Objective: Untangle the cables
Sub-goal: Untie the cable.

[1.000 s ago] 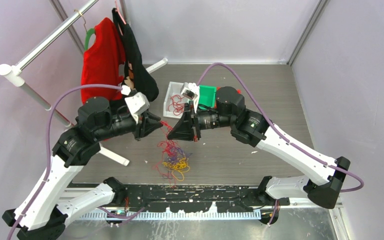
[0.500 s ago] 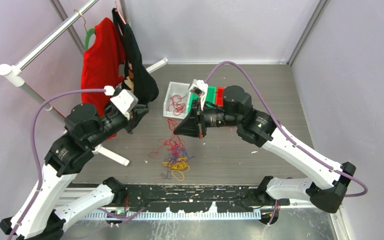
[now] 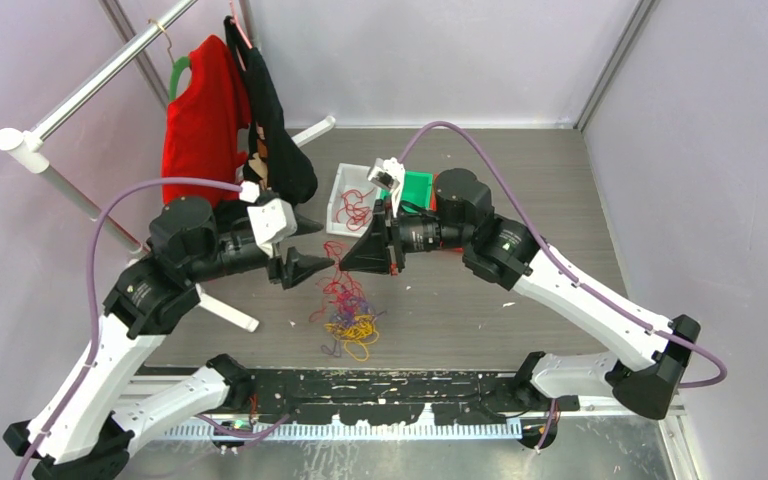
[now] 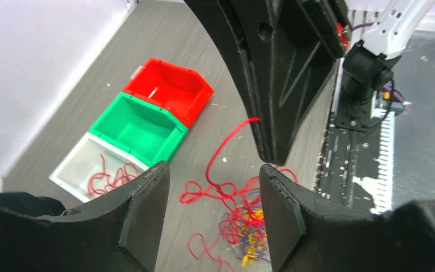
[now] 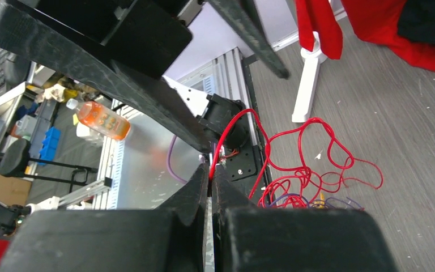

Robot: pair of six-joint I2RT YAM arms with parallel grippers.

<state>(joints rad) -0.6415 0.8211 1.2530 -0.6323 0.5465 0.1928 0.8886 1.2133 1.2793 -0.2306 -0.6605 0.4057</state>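
The cables [image 3: 348,312] lie in a tangle of red, yellow-orange and purple strands on the grey floor at front centre. They also show in the left wrist view [image 4: 249,218] and the right wrist view [image 5: 303,184]. My right gripper [image 3: 341,262] is shut on a red cable [image 5: 231,131] and holds that strand up above the pile; in the right wrist view its tips [image 5: 210,168] pinch the strand. My left gripper [image 3: 317,247] is open and empty, just left of the right gripper. In the left wrist view its fingers [image 4: 213,170] straddle the lifted red strand [image 4: 226,141] without touching it.
A white bin [image 4: 71,170] holding red cables, a green bin [image 4: 139,127] and a red bin [image 4: 170,90] stand in a row behind the pile. A clothes rack with red and black garments [image 3: 205,120] stands back left, its white leg [image 3: 225,310] left of the pile.
My left gripper has swung back from the clothes rack, right and down toward the right gripper, and now stands open beside it. The right gripper has shifted slightly left with the red cable.
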